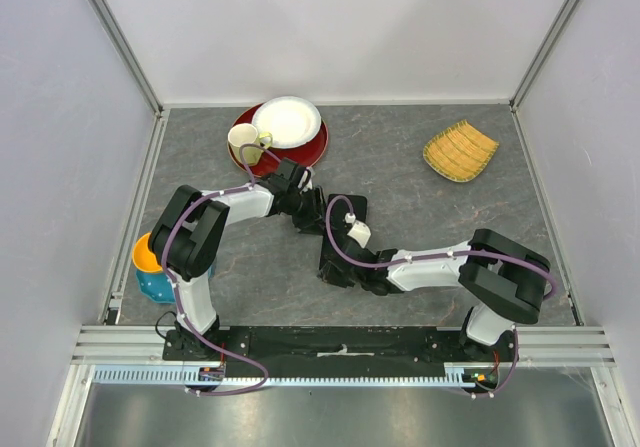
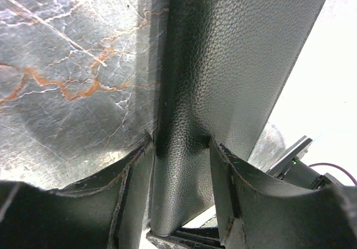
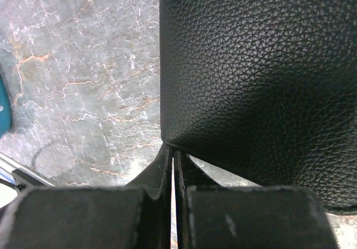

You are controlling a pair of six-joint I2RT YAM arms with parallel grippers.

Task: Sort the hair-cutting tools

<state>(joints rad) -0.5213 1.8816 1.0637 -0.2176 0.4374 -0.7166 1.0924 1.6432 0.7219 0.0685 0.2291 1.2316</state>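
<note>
The hair-cutting tools do not show in any view. A black textured leather case (image 1: 333, 257) lies between the two arms at the middle of the table. My left gripper (image 1: 314, 210) is closed on a folded part of the case (image 2: 234, 65), which fills the gap between its fingers (image 2: 139, 171) in the left wrist view (image 2: 181, 149). My right gripper (image 1: 347, 273) is shut, its tips (image 3: 173, 154) together against the lower corner of the case (image 3: 256, 76). A thin slit of light shows between the right fingers, and nothing is visible in it.
A red plate (image 1: 310, 155) carrying a white plate (image 1: 288, 122) and a cream cup (image 1: 245, 142) stands at the back. A yellow woven tray (image 1: 460, 151) lies at the back right. An orange bowl (image 1: 145, 255) in a teal bowl (image 1: 155, 285) sits at the left edge.
</note>
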